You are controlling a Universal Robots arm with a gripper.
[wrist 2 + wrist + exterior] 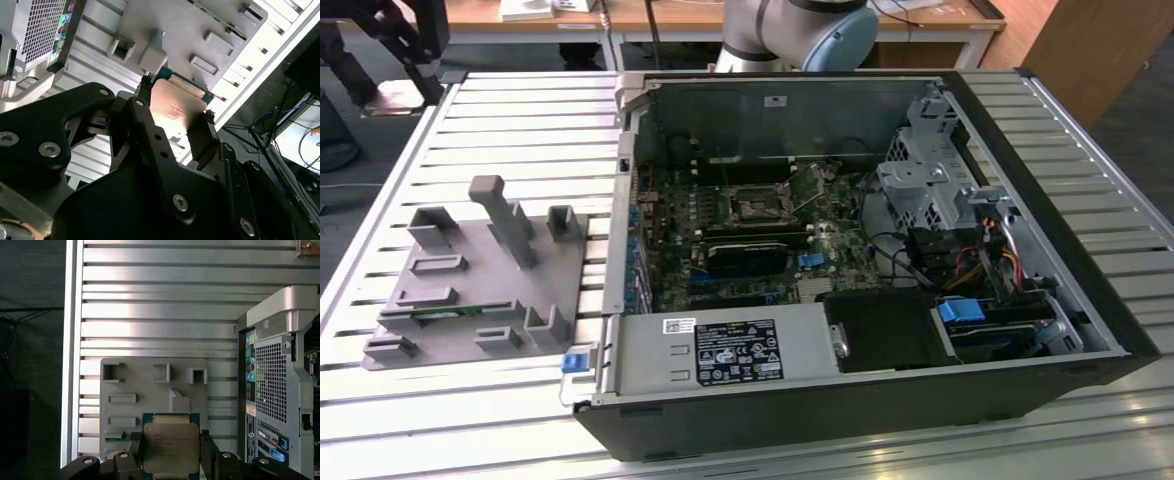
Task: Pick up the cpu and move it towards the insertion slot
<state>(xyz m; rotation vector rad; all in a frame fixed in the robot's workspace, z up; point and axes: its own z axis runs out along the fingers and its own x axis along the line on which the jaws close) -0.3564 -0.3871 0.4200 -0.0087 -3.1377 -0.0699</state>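
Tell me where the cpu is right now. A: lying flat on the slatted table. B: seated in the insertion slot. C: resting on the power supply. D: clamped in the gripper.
D: in the first wrist view the gripper is shut on the cpu, pressing on two opposite edges.

1. The cpu (171, 447), gripped by the tool (171, 450), has a smooth silvery metal lid with a soft sheen and a teal-green board rim.
2. The tool is matt black with bright metal screw heads (180, 201).
3. The fixture (150, 390) beyond the tool is matt grey plastic.
4. The surface (160, 310) under it is ribbed, satin-bright metal.
5. The computer case (272, 380) beside the tool shows perforated grey metal.
6. The insertion slot (755, 206) has a shiny metal frame.
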